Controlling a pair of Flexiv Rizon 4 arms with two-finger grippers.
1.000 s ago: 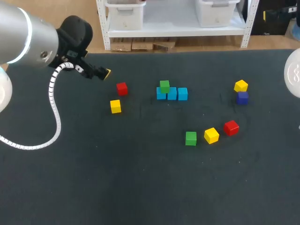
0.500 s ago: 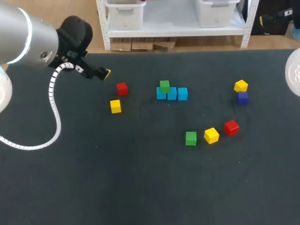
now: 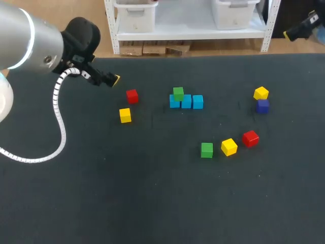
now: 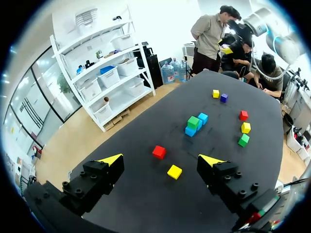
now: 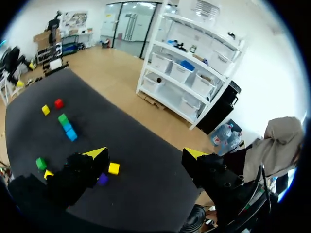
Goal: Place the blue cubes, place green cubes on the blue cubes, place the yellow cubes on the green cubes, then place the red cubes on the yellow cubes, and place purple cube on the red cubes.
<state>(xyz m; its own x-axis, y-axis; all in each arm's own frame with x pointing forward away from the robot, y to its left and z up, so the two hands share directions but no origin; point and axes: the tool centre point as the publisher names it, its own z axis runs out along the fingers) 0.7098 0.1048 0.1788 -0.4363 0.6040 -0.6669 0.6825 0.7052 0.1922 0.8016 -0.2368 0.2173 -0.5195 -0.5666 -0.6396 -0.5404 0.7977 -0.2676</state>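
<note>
Blue cubes [image 3: 186, 101] placed, one green cube [image 3: 178, 93] atop; rest loose. My left fingers [image 4: 104, 172], right fingers [image 5: 83, 167] spread wide, empty.

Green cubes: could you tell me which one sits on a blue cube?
The green cube atop the left end of the blue row; the other green cube is unstacked.

Silver left arm [image 3: 30, 43], white coiled cable [image 3: 60, 109], black bolted left gripper [image 4: 161, 160], yellow tips [image 4: 111, 159]
</note>
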